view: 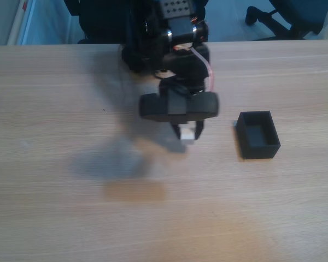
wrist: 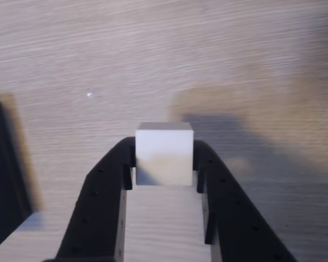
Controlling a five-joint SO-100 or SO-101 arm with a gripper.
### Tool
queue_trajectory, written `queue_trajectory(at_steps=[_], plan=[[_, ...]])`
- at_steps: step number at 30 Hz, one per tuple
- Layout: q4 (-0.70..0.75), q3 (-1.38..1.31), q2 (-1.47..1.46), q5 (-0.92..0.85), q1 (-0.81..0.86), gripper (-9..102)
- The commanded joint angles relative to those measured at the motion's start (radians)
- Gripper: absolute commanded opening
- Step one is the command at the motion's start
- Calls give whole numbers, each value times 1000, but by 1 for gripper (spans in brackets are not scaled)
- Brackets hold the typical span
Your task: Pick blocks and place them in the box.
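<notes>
The small plain-faced white cube (wrist: 164,154) sits squarely between the two black fingers (wrist: 106,191) of the arm's gripper (wrist: 164,164), whose jaws are closed against its left and right faces in the wrist view. The cube has no long axis; its edges run parallel with the fingers, one flat face turned up toward the camera and its far edge level across the frame. Whether it rests on the pale wood-grain table (wrist: 153,54) or hangs just above it cannot be told, though a dark shadow lies on the wood beyond and to the right of it.

In the fixed view the gripper (view: 187,132) points downward near the middle of the table (view: 54,109), with the cube (view: 187,134) showing as a small white patch at its tips, below the black arm (view: 177,103). The small matte black open-topped rectangular box (view: 258,135) stands to the right of the cube, apart from it, its long axis running away from the camera and its opening facing up. In the wrist view a wall of the box (wrist: 5,169) shows at the left edge
</notes>
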Motion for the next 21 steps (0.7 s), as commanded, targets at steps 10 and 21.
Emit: queue_trajectory(at_steps=[10, 21], plan=[[255, -442, -115, 201, -291, 0], [313, -640, -270, 298, -402, 0]])
